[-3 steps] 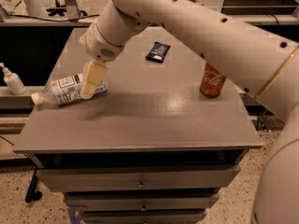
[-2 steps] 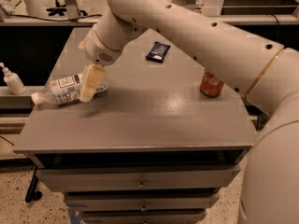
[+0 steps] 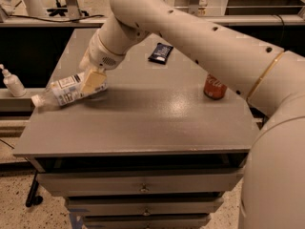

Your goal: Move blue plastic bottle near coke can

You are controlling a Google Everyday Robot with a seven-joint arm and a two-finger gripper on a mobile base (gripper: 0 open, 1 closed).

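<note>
The blue plastic bottle [image 3: 64, 90] lies on its side at the left edge of the grey table [image 3: 143, 123], with its white cap pointing left past the edge. My gripper [image 3: 93, 82] comes down on the bottle's right end; one pale finger [image 3: 94, 80] lies across its front and the jaws are closing around it. The coke can [image 3: 214, 88] stands upright at the right side of the table, far from the bottle. My arm crosses over its top.
A flat dark blue packet [image 3: 160, 53] lies at the back middle of the table. A small white pump bottle [image 3: 12, 82] stands on a lower ledge beyond the left edge. Drawers [image 3: 143, 187] sit under the tabletop. My arm spans the right half.
The arm's elbow has swung lower and nearer the camera, now covering the coke can's top. The gripper and bottle have stayed almost in place at the left edge.
</note>
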